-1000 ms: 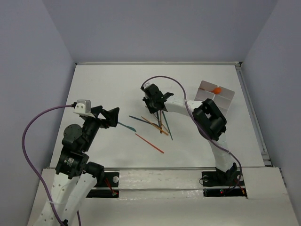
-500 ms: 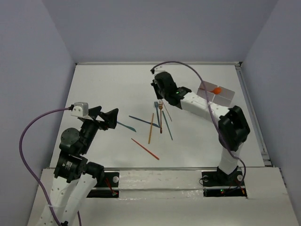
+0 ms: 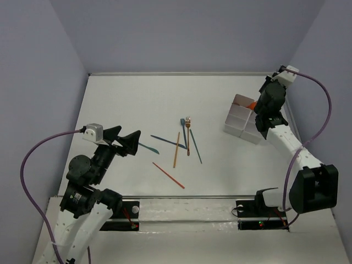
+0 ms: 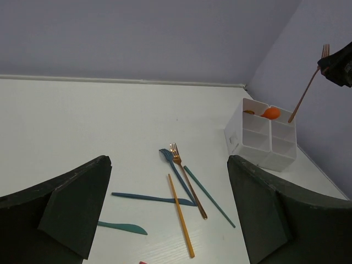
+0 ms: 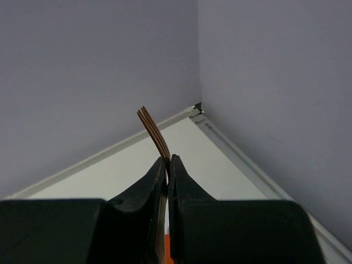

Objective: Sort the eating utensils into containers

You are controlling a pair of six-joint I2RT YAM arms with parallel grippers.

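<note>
Several eating utensils lie mid-table: a blue fork (image 3: 183,131), a copper fork (image 3: 188,138), an orange stick (image 3: 176,149), a teal stick (image 3: 195,146), a dark blue knife (image 3: 166,141), a teal knife (image 3: 148,147) and a red stick (image 3: 168,175). My right gripper (image 3: 265,107) hangs over the white four-compartment box (image 3: 240,124), shut on a second copper fork (image 4: 306,94) held tines up (image 5: 152,131); the fork's lower end dips into a back compartment beside the orange spoon (image 4: 270,113). My left gripper (image 4: 168,162) stands open near the pile, holding nothing.
The box stands near the table's right edge rail (image 3: 293,132). Walls close off the left, back and right sides. A purple cable (image 3: 319,104) loops off the right wrist, another (image 3: 33,159) off the left arm.
My right gripper closed on a copper fork at the central pile, lifted it and swung right to above the white box. The left arm barely shifted.
</note>
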